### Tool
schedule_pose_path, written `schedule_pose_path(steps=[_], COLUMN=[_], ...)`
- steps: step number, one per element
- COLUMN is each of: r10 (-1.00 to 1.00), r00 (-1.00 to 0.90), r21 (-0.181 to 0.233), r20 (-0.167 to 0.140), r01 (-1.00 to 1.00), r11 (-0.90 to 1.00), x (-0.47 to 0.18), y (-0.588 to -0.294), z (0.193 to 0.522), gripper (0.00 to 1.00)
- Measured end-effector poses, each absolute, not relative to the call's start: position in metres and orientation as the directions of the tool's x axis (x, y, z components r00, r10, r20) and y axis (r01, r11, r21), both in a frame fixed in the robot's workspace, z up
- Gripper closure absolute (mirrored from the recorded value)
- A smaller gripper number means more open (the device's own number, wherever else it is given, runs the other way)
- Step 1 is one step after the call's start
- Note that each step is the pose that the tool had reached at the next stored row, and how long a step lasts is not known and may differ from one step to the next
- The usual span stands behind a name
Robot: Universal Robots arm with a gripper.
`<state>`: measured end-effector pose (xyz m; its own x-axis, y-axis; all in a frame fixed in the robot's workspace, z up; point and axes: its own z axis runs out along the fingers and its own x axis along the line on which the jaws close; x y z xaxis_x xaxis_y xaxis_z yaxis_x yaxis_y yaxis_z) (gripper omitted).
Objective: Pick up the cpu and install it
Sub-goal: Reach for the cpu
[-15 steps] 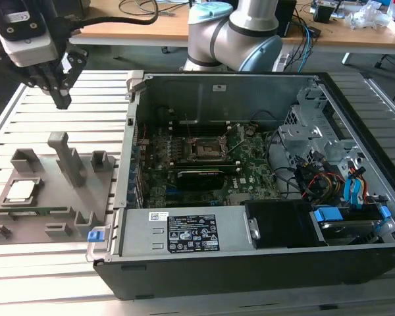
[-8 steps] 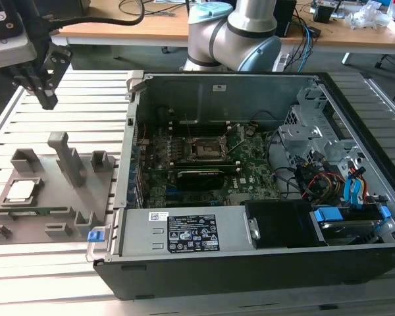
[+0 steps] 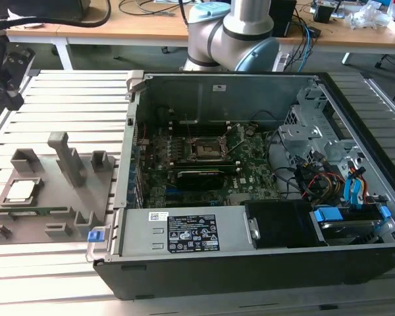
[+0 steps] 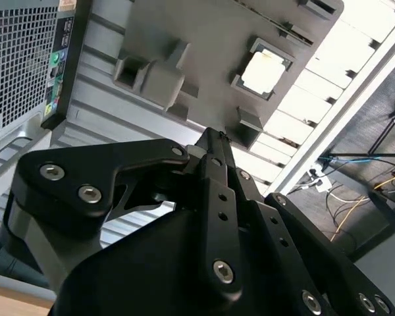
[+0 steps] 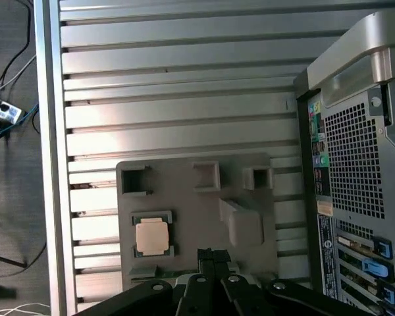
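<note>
Your gripper (image 4: pixel 214 139) is hovering over the grey tray (image 4: pixel 204 39) with its two fingers pressed together at the tips, and it is carrying nothing. The cpu (image 4: pixel 263 69) is lying flat in its square recess on that tray, metal top up, corner blocks hugging it. It is sitting clear of the fingertips, off to one side and near, not under them. In the first wrist view you are getting the same offset: gripper (image 5: pixel 210 253) over bare tray (image 5: pixel 191 210), cpu (image 5: pixel 151 236) just beside that spot, a tall upright block (image 5: pixel 240 224) lying on the tips' other side. Being square, the chip is offering no long axis; its edges are running parallel to the tray's edges, and I judge that is what the fingers need to line up with.

The exterior view is placing the cpu (image 3: pixel 21 191) at the frame's lower left, on the tray (image 3: pixel 52 197), outside the open computer case (image 3: pixel 184 270). It is also giving you the dark metal-framed socket (image 3: pixel 207 150) on the motherboard near the frame's centre, well apart from the chip, with the case wall standing between them. The wrist views are giving you the fingertip-to-chip gap.
</note>
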<state>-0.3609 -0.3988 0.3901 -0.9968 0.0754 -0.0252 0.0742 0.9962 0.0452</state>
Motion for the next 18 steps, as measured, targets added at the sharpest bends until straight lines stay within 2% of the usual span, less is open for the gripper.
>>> schedule_pose_path(steps=[9,16,18], r10=[0.075,0.075,0.075], r00=[-0.997,-0.997,-0.997], r21=[0.045,0.044,0.018], r20=[-0.025,-0.025,-0.027], r01=[0.074,0.074,0.074], r11=[0.996,0.996,0.997], x=[-0.407,-0.408,-0.409], y=[-0.399,-0.399,-0.399], z=[0.389,0.376,0.372], gripper=[0.89,0.89,0.89])
